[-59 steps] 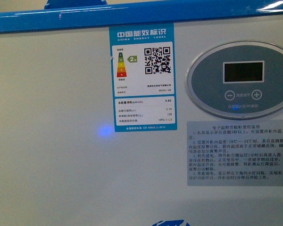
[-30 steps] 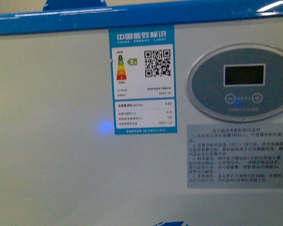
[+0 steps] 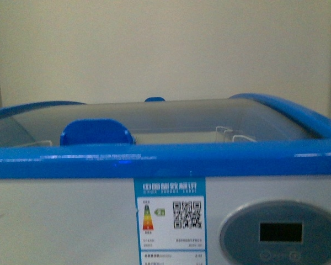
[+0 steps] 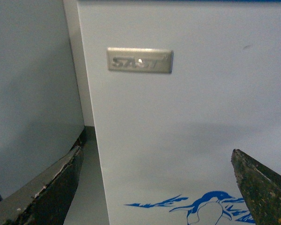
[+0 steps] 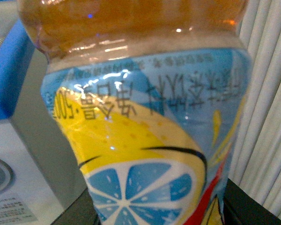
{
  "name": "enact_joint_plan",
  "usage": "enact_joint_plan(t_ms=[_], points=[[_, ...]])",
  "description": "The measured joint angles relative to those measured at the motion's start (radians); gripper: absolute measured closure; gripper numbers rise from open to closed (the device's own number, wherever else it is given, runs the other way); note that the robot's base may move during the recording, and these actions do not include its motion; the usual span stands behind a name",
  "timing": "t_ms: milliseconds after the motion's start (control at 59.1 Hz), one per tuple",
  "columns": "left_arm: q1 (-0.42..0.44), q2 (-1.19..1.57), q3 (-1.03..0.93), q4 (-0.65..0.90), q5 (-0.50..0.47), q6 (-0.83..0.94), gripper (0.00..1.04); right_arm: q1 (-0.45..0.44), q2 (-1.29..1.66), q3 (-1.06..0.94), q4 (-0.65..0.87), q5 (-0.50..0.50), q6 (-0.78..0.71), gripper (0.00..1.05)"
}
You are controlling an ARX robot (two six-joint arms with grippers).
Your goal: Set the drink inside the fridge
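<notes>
Looking at the front view first, you get the fridge [image 3: 60, 221] pretty close up, white front with the blue rim running straight across the frame. The glass lid [image 3: 209, 116] sits on top, a blue handle [image 3: 96, 132] is on its near edge, and bits of the wire baskets [image 3: 231, 135] show through the glass. Lower down there's the energy label [image 3: 170, 221] and, to its right, the oval control panel [image 3: 281, 234], both cut off by the frame edge. A plain wall [image 3: 165, 44] is behind it all, and neither arm nor the bottle shows up here. Left wrist view: the left gripper [image 4: 155, 154] is spread wide with nothing between its dark fingers [image 4: 51, 187], facing a white side of the fridge with the SAST badge [image 4: 139, 61] on it and the penguin decal [image 4: 206, 211] further down. A grey panel [image 4: 28, 93] stands right beside that side; can't tell what it is. Right wrist view: the drink [image 5: 145, 140] fills nearly the whole frame, amber liquid plus the blue and yellow label with a lemon slice on it. The right gripper [image 5: 154, 211] is clamped around it, dark fingers [image 5: 253, 208] peeking out on either side. The bottle is outside the fridge, held near its front corner, with the blue rim and an instruction sticker [image 5: 9, 208] off to one side and a pale curtain [image 5: 267, 93] on the other.
</notes>
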Motion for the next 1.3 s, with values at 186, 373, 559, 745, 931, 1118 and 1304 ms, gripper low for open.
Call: enact_joint_plan(t_ms=[186,373,559,745,931,1118,1304], points=[[0.0,0.0,0.0,0.0,0.0,0.0,0.08,0.0,0.0,0.0,0.0,0.0,0.0,0.65],[0.0,-0.001,0.0,0.0,0.001,0.0,0.08,0.0,0.0,0.0,0.0,0.0,0.0,0.65],[0.0,0.0,0.0,0.0,0.001,0.0,0.08,0.0,0.0,0.0,0.002,0.0,0.0,0.65],[0.105,0.332,0.119,0.066,0.268,-0.124,0.08,0.0,0.0,0.0,0.003,-0.002,0.0,0.65],[0.053,0.874,0.415,0.451,0.374,0.053,0.08,0.001,0.0,0.0,0.003,0.001,0.0,0.65],[-0.14,1.283,0.758,0.289,0.702,0.592,0.08,0.001,0.0,0.0,0.003,0.0,0.0,0.65],[-0.178,1.433,0.907,0.031,0.721,0.926,0.08,0.001,0.0,0.0,0.003,0.001,0.0,0.65]])
